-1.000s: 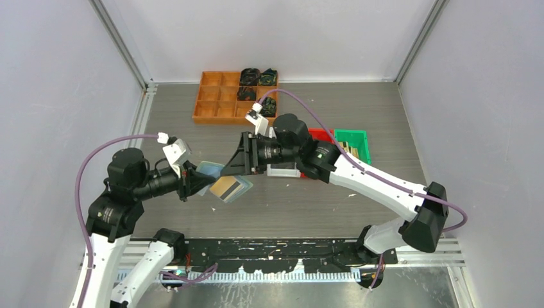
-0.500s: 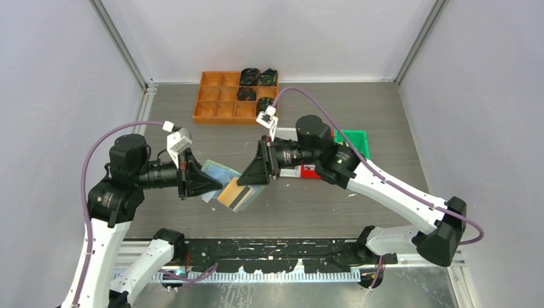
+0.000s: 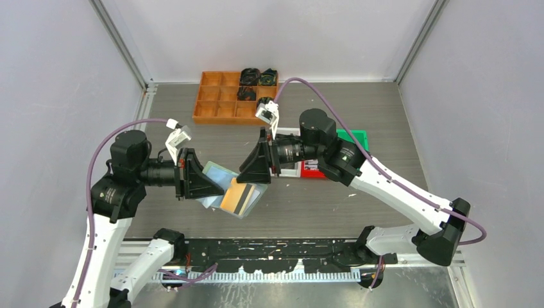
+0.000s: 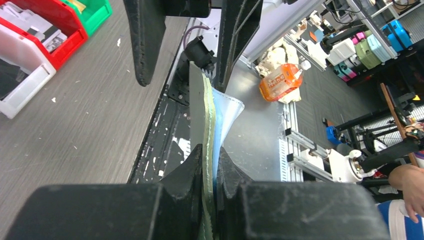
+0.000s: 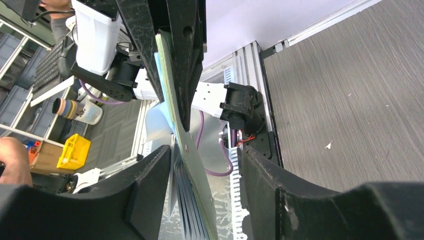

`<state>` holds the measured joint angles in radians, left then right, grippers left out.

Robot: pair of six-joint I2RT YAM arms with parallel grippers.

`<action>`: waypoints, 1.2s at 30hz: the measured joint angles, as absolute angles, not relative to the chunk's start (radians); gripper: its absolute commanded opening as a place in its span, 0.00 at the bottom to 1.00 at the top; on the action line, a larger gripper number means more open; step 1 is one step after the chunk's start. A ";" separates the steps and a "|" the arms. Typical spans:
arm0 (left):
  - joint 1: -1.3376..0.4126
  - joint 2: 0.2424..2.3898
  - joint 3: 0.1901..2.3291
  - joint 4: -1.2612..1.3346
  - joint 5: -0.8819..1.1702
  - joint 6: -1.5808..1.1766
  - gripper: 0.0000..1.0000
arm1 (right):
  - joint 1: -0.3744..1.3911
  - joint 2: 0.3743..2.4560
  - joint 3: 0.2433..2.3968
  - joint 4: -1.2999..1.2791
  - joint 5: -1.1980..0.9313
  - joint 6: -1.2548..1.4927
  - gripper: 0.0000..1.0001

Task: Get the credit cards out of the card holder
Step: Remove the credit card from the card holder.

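The card holder (image 3: 217,174), a pale sage-green wallet with blue-green pockets, hangs open in the air above the table's near middle. My left gripper (image 3: 208,183) is shut on its left edge; the left wrist view shows it edge-on (image 4: 207,110) between my closed jaws (image 4: 209,152). The credit cards (image 3: 238,196) stick out of it, an orange one with a dark stripe on top. My right gripper (image 3: 251,173) is open, its jaws either side of the holder's free end. In the right wrist view the holder (image 5: 186,135) and stacked card edges (image 5: 184,200) lie between my spread jaws (image 5: 206,152).
An orange tray (image 3: 221,96) with black coiled items (image 3: 256,77) stands at the back. A white bin (image 3: 285,168), a red bin (image 3: 314,170) and a green bin (image 3: 356,138) sit right of centre behind my right gripper.
My left gripper has carried the card holder right and nearer. My right gripper has shifted right and now has its jaws round the holder's free end.
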<state>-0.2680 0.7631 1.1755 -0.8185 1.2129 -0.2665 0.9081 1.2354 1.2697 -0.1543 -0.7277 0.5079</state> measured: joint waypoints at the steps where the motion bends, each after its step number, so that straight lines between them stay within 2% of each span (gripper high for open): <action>1: -0.268 0.765 1.176 -0.818 1.218 -0.271 0.03 | 0.908 1.245 1.282 -0.158 -0.728 0.505 0.59; 9: -0.268 0.772 1.178 -0.825 1.236 -0.273 0.03 | 0.908 1.288 1.331 -0.175 -0.769 0.490 0.64; 22: -0.268 0.786 1.187 -0.851 1.243 -0.232 0.03 | 0.949 1.349 1.405 -0.228 -0.783 0.440 0.54; 26: -0.268 0.786 1.188 -0.854 1.245 -0.232 0.04 | 0.961 1.362 1.405 -0.253 -0.799 0.424 0.44; 28: -0.268 0.786 1.188 -0.854 1.247 -0.232 0.06 | 0.963 1.362 1.406 -0.256 -0.805 0.419 0.43; 31: -0.268 0.788 1.188 -0.854 1.249 -0.232 0.17 | 0.971 1.364 1.414 -0.255 -0.811 0.421 0.38; 32: -0.268 0.788 1.188 -0.855 1.250 -0.232 0.24 | 0.976 1.368 1.418 -0.249 -0.815 0.423 0.32; 33: -0.268 0.790 1.188 -0.856 1.251 -0.230 0.38 | 0.980 1.373 1.421 -0.237 -0.819 0.429 0.19; 34: -0.268 0.792 1.188 -0.858 1.251 -0.225 0.50 | 0.982 1.379 1.423 -0.226 -0.825 0.435 0.10; 35: -0.268 0.795 1.189 -0.864 1.250 -0.213 0.57 | 0.986 1.392 1.430 -0.211 -0.837 0.453 0.03; 36: -0.268 0.799 1.193 -0.877 1.248 -0.198 0.61 | 0.988 1.404 1.433 -0.205 -0.844 0.456 0.01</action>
